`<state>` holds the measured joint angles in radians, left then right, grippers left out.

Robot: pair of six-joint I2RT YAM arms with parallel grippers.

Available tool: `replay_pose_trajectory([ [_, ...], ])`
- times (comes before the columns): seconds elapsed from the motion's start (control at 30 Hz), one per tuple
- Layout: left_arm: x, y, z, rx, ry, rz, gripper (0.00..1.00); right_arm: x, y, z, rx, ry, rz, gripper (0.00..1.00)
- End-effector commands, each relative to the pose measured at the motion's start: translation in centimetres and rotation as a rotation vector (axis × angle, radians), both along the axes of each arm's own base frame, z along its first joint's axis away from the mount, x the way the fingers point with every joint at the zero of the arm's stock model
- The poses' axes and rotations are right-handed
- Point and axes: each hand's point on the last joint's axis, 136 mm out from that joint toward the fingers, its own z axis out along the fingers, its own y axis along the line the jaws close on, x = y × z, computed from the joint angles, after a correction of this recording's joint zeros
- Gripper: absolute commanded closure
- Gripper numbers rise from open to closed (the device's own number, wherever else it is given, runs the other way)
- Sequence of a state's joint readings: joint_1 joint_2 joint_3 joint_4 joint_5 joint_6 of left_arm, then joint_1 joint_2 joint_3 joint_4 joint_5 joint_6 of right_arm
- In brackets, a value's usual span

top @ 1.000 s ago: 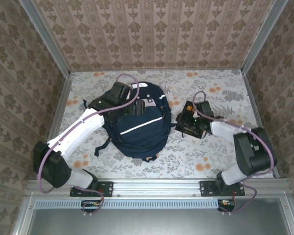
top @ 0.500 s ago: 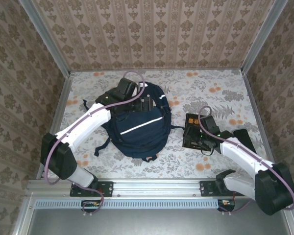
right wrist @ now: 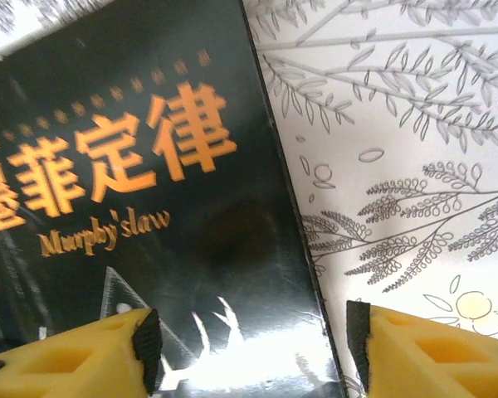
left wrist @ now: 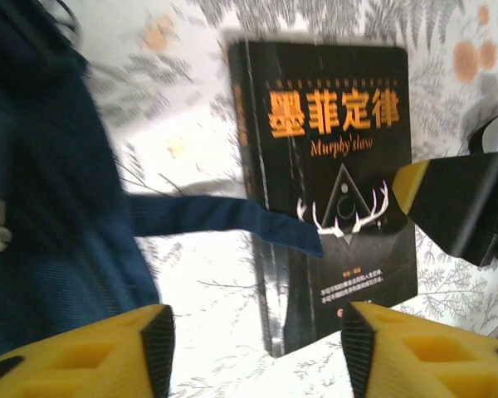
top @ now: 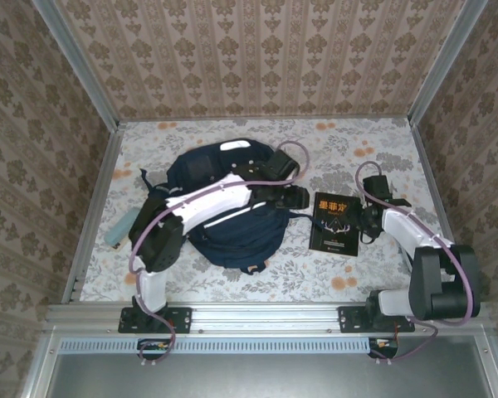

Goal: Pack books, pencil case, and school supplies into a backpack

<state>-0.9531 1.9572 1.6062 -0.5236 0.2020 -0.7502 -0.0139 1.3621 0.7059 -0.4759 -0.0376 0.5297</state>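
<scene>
while the black book (top: 337, 222) lies flat on the desk (top: 382, 157) beside the backpack (top: 232, 228), it looks light, stiff, glossy — best pinched at a free edge; left end effector (left wrist: 253, 347) and right end effector (right wrist: 251, 348) both gape empty.

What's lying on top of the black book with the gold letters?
A navy-blue fabric strap from the big navy-blue backpack crosses over the thin black paperback's left side. It hides a bit of spine and cover; most of the rest shows.
</scene>
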Motion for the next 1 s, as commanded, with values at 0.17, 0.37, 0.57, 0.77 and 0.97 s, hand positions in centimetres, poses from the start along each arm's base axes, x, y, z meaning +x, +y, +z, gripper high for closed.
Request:
replay_pose_trajectory([
  [0.17,-3.5,-2.7,-4.6,0.073,0.135,-0.018,0.50,-1.1,0.6,-1.2,0.043,0.092,0.003,0.39],
  [0.37,-3.9,-3.4,-7.0,0.089,0.195,-0.040,0.53,-2.0,1.2,-1.7,0.080,0.110,-0.001,0.38],
  [0.57,-4.7,-4.5,-8.8,0.082,0.268,-0.082,0.57,-3.3,2.1,-1.8,0.124,0.152,0.022,0.45],
  [0.77,-5.0,-4.8,-10.0,0.087,0.299,-0.086,0.65,-3.0,4.4,0.1,0.195,0.099,0.063,0.51],
  [0.97,-5.1,-4.5,-10.8,0.104,0.311,-0.079,0.68,-2.4,5.8,2.8,0.204,0.035,0.108,0.58],
])
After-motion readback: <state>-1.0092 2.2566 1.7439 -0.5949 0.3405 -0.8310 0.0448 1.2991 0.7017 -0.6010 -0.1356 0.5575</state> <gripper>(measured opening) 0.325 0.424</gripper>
